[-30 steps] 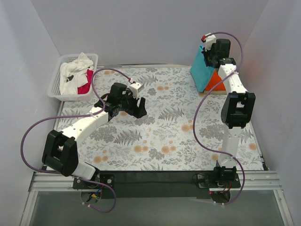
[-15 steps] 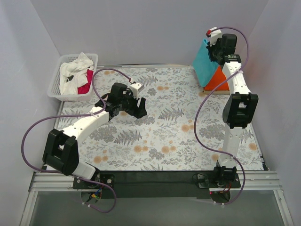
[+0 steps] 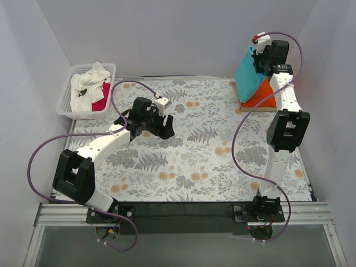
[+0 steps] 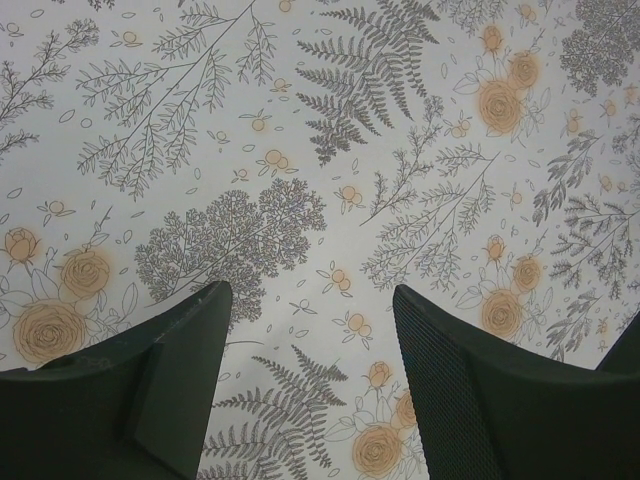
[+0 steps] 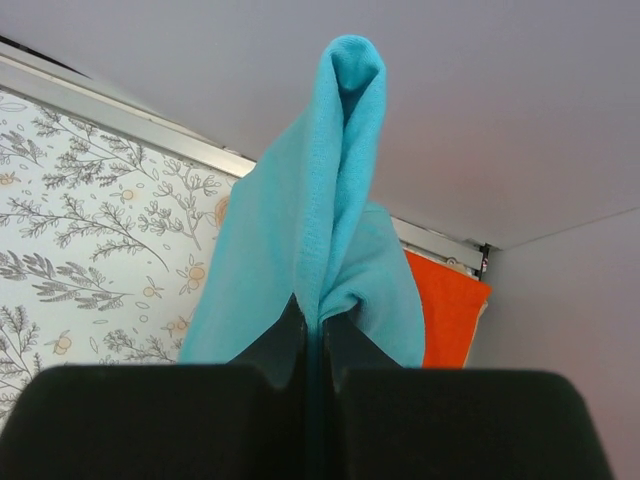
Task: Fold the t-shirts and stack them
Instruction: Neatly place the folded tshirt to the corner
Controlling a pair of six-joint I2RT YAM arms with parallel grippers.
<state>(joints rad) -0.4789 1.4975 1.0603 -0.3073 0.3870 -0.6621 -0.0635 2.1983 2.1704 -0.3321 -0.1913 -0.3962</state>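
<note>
My right gripper (image 3: 257, 58) is shut on the teal t-shirt (image 3: 247, 75) and holds it up at the far right corner, above the orange t-shirt (image 3: 265, 94) that lies folded there. In the right wrist view the teal cloth (image 5: 320, 230) is pinched between my closed fingers (image 5: 282, 345), with the orange shirt (image 5: 447, 305) behind. My left gripper (image 3: 166, 127) is open and empty over the floral table cover, left of centre; its wrist view shows only the cover between the fingers (image 4: 445, 370). White and red-pink shirts (image 3: 89, 92) lie crumpled in the basket.
A white plastic lattice basket (image 3: 65, 103) stands at the far left corner. The floral table cover (image 3: 194, 161) spans the table. Grey walls close in at the back and both sides. A tan board (image 3: 250, 107) lies under the orange shirt.
My right gripper has risen and moved back to the right, lifting the teal shirt higher off the orange one. The left arm has barely moved.
</note>
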